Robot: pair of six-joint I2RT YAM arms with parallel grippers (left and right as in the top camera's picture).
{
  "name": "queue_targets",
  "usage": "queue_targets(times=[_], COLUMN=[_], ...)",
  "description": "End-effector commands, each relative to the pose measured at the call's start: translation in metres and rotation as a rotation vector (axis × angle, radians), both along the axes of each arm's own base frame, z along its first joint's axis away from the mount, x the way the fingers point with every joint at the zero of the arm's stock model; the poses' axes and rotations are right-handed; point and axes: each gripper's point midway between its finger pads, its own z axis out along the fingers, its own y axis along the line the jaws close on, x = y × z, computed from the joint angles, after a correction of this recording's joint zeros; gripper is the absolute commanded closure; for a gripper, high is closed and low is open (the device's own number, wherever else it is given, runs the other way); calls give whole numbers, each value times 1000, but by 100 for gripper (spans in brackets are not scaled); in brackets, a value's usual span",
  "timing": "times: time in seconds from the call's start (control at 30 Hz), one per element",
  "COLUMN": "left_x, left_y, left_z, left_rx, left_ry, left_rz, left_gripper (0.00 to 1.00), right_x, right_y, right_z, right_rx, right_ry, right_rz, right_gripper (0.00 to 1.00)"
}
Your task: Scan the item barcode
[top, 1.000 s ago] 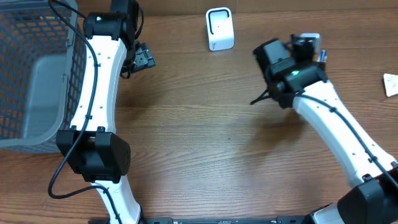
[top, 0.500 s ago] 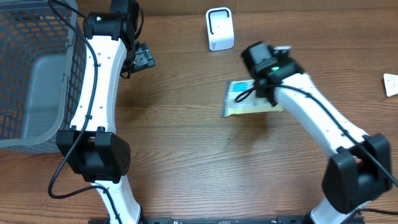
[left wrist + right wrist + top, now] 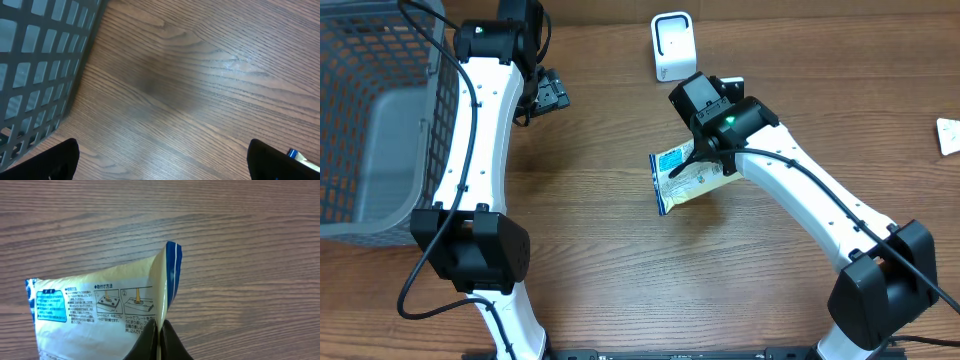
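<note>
Our right gripper (image 3: pixel 159 336) is clenched on a folded edge of the blue-and-cream packet (image 3: pixel 686 180), held over the middle of the table (image 3: pixel 600 260), near the white scanner (image 3: pixel 673 46) — one packet corner points toward the left arm. Our left gripper (image 3: pixel 548 95) is released, jaws wide, grasping nothing, just beside the grey basket (image 3: pixel 380 120) wall. Open wood shows between the arms — and on the packet's near side. A small white card (image 3: pixel 949 135) sits at the right edge.

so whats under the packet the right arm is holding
Only bare wooden table shows around the packet, pinched by the right gripper. The patch straight beneath it is covered in both views, so it cannot be seen.
</note>
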Motion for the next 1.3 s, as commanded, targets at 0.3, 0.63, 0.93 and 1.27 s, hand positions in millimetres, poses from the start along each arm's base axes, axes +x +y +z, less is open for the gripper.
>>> queue_targets(times=[0.3,0.63,0.93,1.27], left_x=[0,-26,-77,-104], left_y=[-3,-62,-165,-223], left_z=[-4,-13,-76,-162], left_rx=[-3,-345,-640,-794], left_ry=[10,127,338,319], left_rz=[-7,-7,-374,-407], left_gripper=[0,0,0,0], right_x=[-13,7,33,19], right_y=[12,-25,-92,-146], right_z=[4,5,2,-6], right_rx=[92,136,440,435], right_ry=[75,64,110,165], right_rz=[54,-55,-251,-392], right_gripper=[15,0,0,0])
